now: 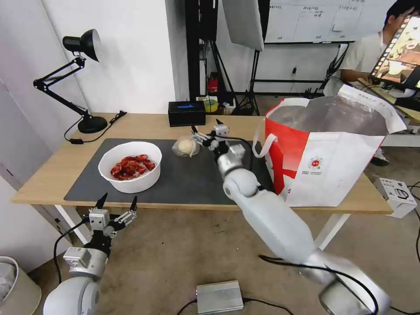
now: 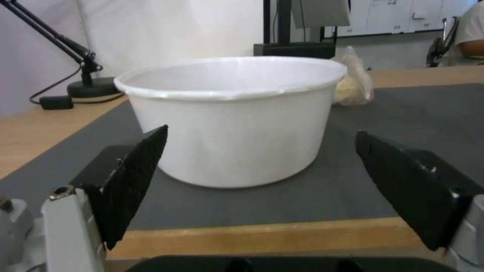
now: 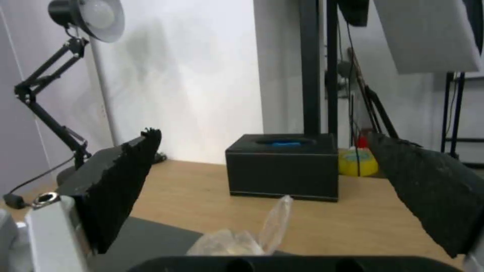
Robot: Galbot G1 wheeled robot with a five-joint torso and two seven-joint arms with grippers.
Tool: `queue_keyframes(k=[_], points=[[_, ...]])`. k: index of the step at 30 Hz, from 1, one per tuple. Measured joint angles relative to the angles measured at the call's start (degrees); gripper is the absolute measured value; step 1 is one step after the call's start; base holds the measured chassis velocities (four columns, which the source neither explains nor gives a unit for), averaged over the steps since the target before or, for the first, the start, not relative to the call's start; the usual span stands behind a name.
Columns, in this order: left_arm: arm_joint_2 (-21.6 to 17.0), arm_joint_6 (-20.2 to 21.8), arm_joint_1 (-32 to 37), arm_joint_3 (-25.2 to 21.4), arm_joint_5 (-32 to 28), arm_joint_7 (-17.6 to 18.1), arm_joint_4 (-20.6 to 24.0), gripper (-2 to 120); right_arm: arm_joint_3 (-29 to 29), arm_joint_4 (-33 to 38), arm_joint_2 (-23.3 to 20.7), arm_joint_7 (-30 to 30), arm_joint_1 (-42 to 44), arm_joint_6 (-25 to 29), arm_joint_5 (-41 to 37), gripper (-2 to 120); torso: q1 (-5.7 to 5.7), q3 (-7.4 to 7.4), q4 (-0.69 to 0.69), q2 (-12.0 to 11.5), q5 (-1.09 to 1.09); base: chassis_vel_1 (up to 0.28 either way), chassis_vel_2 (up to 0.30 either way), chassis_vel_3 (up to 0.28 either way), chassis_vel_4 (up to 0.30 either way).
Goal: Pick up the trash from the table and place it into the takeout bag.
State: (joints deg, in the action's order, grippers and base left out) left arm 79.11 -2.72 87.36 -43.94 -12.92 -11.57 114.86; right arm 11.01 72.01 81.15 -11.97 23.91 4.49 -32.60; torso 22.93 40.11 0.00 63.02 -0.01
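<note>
While its fingers are standing apart, the right tool [image 1: 206, 132] is hovering just beside the small bag [image 1: 186, 146] on the mat [image 1: 192, 179]. The left tool [image 1: 117, 204], also spread, is waiting off the bench [image 1: 43, 175] edge, facing the bowl [image 1: 130, 166]. The takeout bag [image 1: 323, 162] is standing at the bench's right end.

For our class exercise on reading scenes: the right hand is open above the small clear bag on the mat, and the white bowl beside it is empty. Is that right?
Not quite. The white bowl is not empty: the head view shows red shells in it. The rest holds: the right hand is open above the small clear bag on the mat.
</note>
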Motion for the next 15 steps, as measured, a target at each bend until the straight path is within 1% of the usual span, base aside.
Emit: queue_keyframes(k=[3,6,11,15], points=[[0.0,0.1,0.0,0.0,0.0,0.0,0.4,100,0.1,-1.5,0.9,-0.5,-0.8,-0.9,-0.3,100,0.0,0.0,0.0,0.0,0.0,0.0,0.0,0.0,0.0],[0.1,0.4,0.3,0.0,0.0,0.0,0.9,100,0.0,-5.1,3.3,-1.4,-2.7,-3.0,-1.6,100,0.0,0.0,0.0,0.0,0.0,0.0,0.0,0.0,0.0],[0.1,0.5,0.6,0.1,0.0,0.0,1.1,100,0.1,-7.4,4.7,-1.6,-4.2,-5.2,-2.5,100,0.0,0.0,0.0,0.0,0.0,0.0,0.0,0.0,0.0],[0.3,0.6,1.0,0.2,0.3,0.1,1.4,100,0.2,-9.7,5.5,-1.8,-5.8,-8.3,-3.4,100,-0.01,0.0,0.0,0.0,0.0,0.0,0.0,0.0,0.0]])
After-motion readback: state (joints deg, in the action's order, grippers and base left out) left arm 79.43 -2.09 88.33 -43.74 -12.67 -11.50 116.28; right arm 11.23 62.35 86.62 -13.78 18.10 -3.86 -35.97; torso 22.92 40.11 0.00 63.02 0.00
